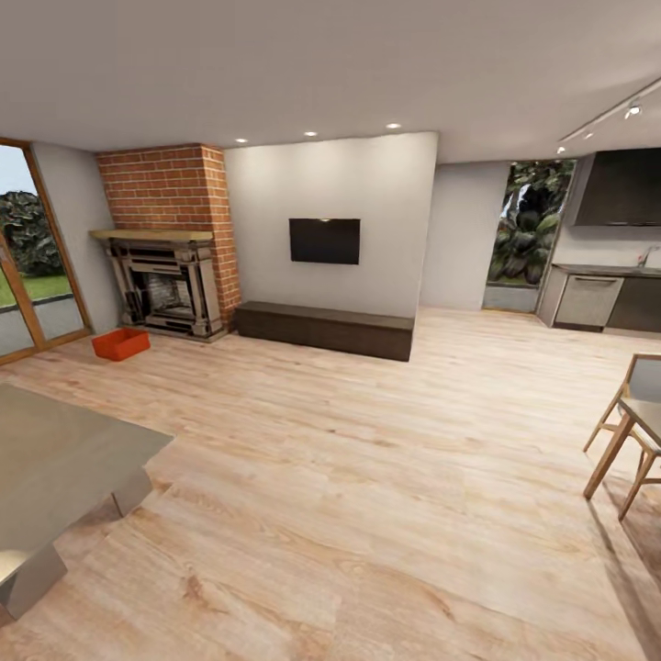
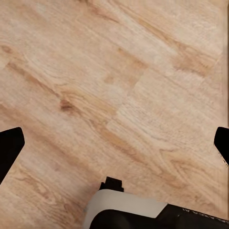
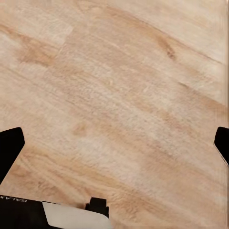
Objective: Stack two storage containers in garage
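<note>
One rust-red open-top storage container (image 1: pixel 120 344) sits on the light wood planks of the living room, far off at the left, just in front of the brick fireplace (image 1: pixel 170 275). The left wrist view looks down on bare wood planks; my left gripper (image 2: pixel 117 148) is open, its dark fingertips (image 2: pixel 9 150) wide apart with nothing between them. My right gripper (image 3: pixel 117 148) is likewise open over bare planks, its fingertips (image 3: pixel 10 145) at the picture's edges. Both grippers are far from the container. The garage and its concrete floor are out of view.
A grey table corner (image 1: pixel 64 459) juts in at the near left. Wooden chairs (image 1: pixel 629 431) stand at the right. A low dark bench (image 1: pixel 323 329) runs under a wall TV (image 1: pixel 324 240). Kitchen cabinets (image 1: pixel 606 298) are far right. Glass doors (image 1: pixel 28 266) are at the left.
</note>
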Motion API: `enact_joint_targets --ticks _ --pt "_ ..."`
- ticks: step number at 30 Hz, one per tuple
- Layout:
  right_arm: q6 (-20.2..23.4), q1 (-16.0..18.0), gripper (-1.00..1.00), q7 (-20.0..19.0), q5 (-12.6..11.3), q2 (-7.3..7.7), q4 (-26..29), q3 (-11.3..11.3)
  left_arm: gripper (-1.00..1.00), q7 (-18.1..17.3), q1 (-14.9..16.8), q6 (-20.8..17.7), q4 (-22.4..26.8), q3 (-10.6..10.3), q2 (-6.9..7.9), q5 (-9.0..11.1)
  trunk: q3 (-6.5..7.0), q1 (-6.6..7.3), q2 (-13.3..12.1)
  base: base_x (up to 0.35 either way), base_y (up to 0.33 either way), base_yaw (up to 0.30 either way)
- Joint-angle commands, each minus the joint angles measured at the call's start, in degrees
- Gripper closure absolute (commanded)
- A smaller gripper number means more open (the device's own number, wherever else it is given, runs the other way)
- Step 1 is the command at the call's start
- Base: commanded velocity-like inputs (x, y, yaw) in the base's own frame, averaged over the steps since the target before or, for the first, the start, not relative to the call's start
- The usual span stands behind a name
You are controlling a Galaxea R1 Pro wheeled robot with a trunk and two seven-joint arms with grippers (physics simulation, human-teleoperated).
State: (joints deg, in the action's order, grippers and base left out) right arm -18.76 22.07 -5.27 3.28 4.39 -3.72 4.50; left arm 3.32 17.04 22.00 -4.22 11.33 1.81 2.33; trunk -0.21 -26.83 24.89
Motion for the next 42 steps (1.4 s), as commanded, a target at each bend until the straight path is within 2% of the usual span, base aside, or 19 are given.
enact_joint_targets --ticks 1,42 --pt "-0.39 0.08 -1.0 0.0 0.06 0.0 -0.24 0.42 -1.0 0.02 0.09 0.41 -0.26 0.0 0.02 0.22 -0.02 -0.06 0.04 0.326 -0.1 0.0" --pt "-0.34 0.08 -1.0 0.0 0.05 0.0 -0.24 0.42 -1.0 -0.13 0.09 0.5 -0.28 0.0 0.09 0.28 -0.02 -0.06 0.04 0.325 -0.084 0.0"
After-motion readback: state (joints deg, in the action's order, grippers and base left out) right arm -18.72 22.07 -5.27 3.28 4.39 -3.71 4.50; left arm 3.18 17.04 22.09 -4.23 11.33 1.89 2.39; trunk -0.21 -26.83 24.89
